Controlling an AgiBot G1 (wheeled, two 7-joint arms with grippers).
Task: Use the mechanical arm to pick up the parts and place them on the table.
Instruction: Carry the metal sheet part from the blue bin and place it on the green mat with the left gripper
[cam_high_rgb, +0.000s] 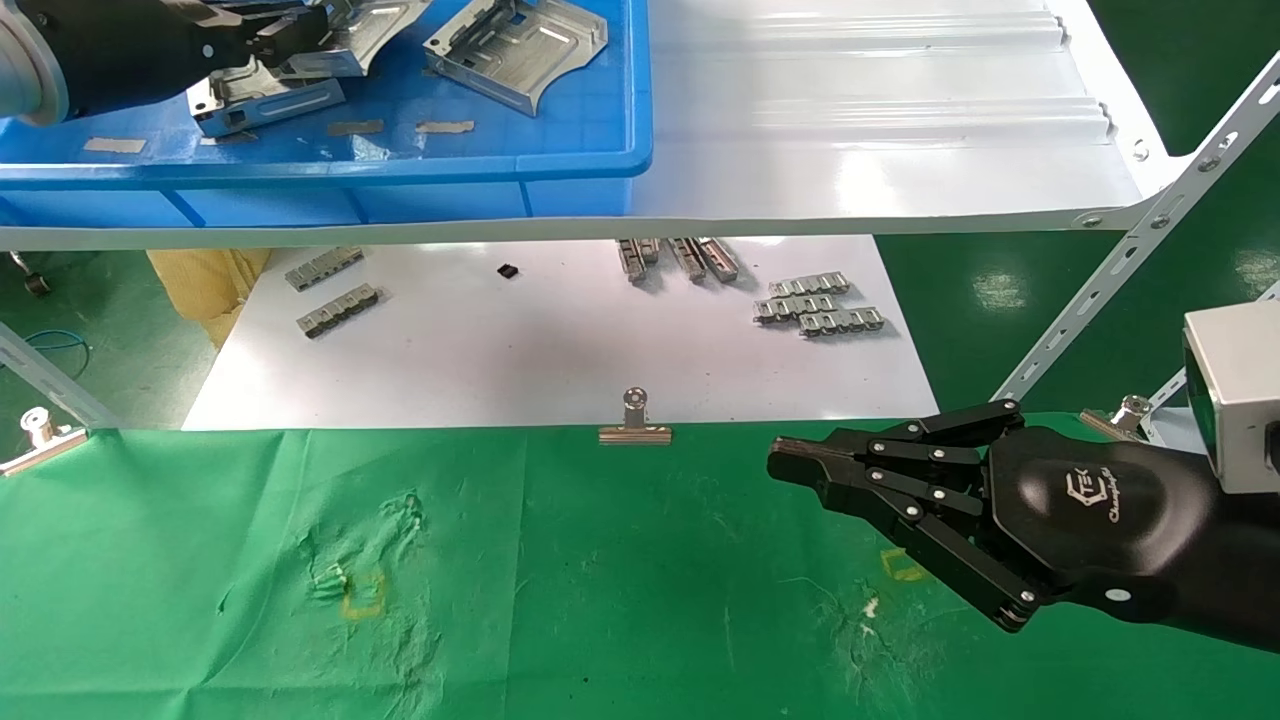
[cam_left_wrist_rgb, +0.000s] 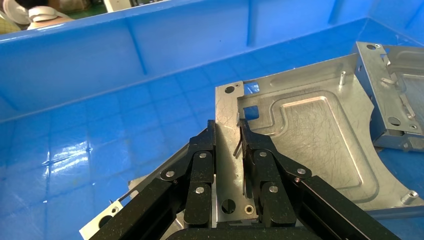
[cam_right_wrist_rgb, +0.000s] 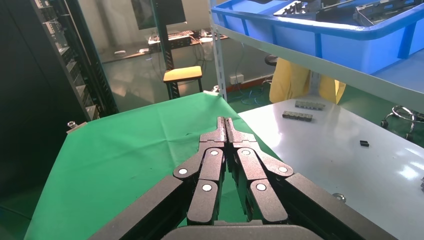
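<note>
Green cloth table (cam_high_rgb: 560, 600), wrinkled, with the right gripper (cam_high_rgb: 790, 462) hovering above it, fingers pressed together and empty. Beyond, a binder clip (cam_high_rgb: 634, 424) at the edge of a white sheet (cam_high_rgb: 520, 350) carrying small grey strips (cam_high_rgb: 818, 305). Farthest, a blue bin (cam_high_rgb: 480, 180) on the white shelf (cam_high_rgb: 880, 140), where the left gripper (cam_left_wrist_rgb: 229, 131) clamps a silver bracket (cam_left_wrist_rgb: 310, 135); another bracket (cam_high_rgb: 515, 50) lies beside it
</note>
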